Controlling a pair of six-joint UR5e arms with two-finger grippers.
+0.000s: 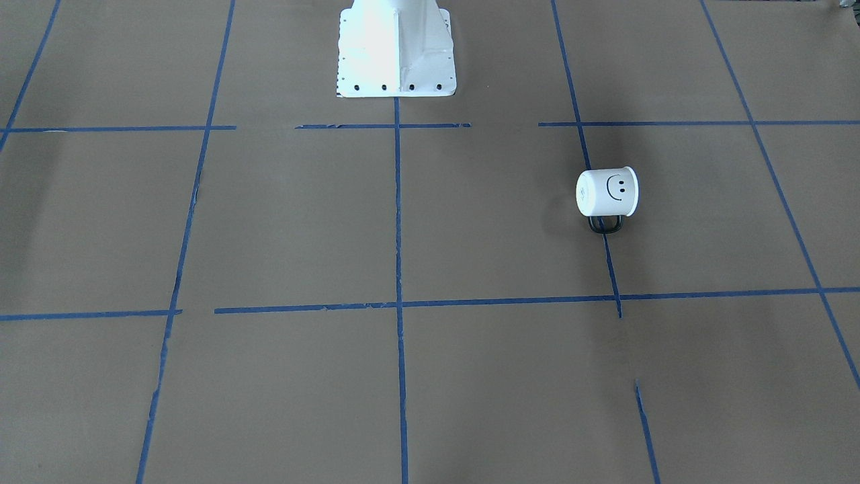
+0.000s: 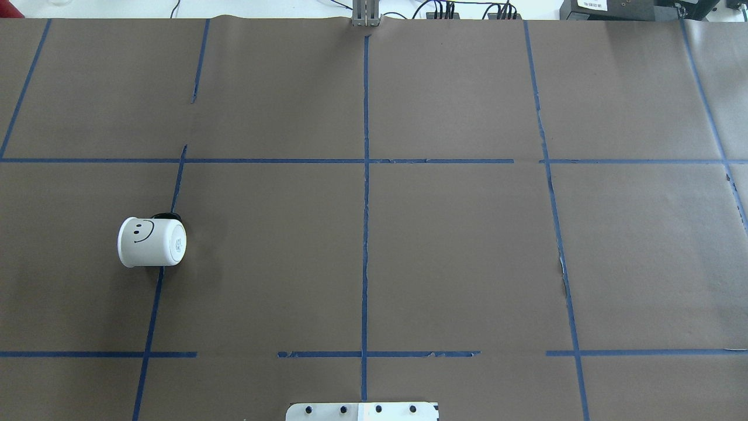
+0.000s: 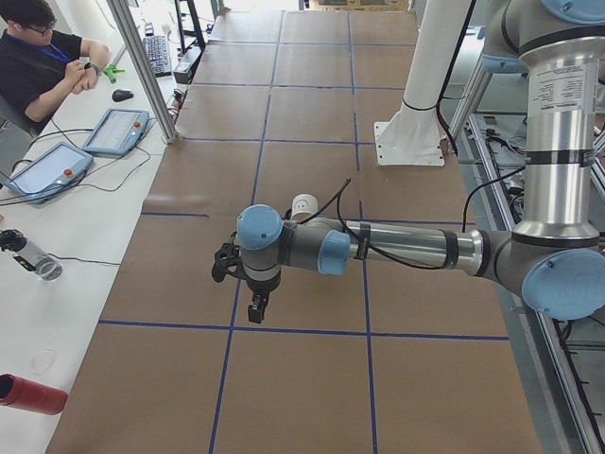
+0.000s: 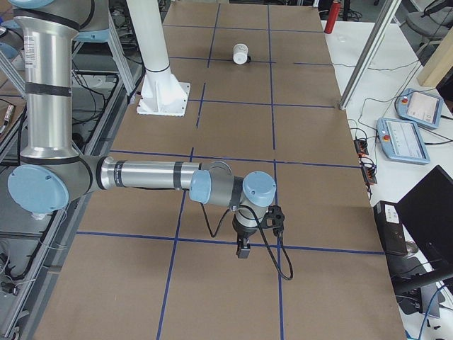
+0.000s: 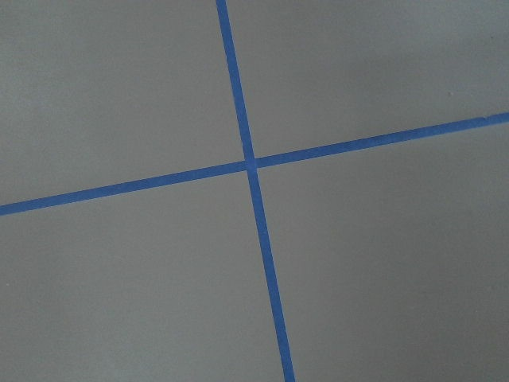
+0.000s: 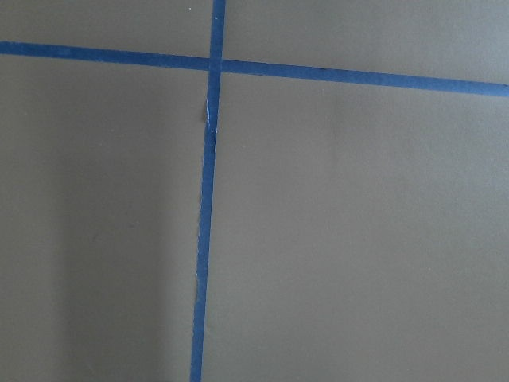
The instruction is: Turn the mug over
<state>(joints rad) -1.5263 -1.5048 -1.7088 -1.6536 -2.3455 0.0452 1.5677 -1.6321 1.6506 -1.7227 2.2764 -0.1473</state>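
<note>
The white mug (image 1: 607,191) with a black smiley face lies on its side on the brown table cover, on the robot's left half. Its closed base shows in the overhead view (image 2: 152,241), and its black handle (image 2: 166,216) lies against the table. The mug also shows in both side views (image 3: 303,204) (image 4: 241,53). My left gripper (image 3: 255,307) hangs above the table, apart from the mug and nearer that camera. My right gripper (image 4: 243,249) hangs over the far half of the table. I cannot tell whether either is open or shut. Both wrist views show only table cover and blue tape.
Blue tape lines (image 2: 365,175) grid the brown cover. The white robot pedestal (image 1: 396,47) stands at the robot's edge. A side table carries tablets (image 3: 43,170), a red bottle (image 3: 33,392) and an operator (image 3: 38,57). Teach pendants (image 4: 414,138) lie beyond the far edge.
</note>
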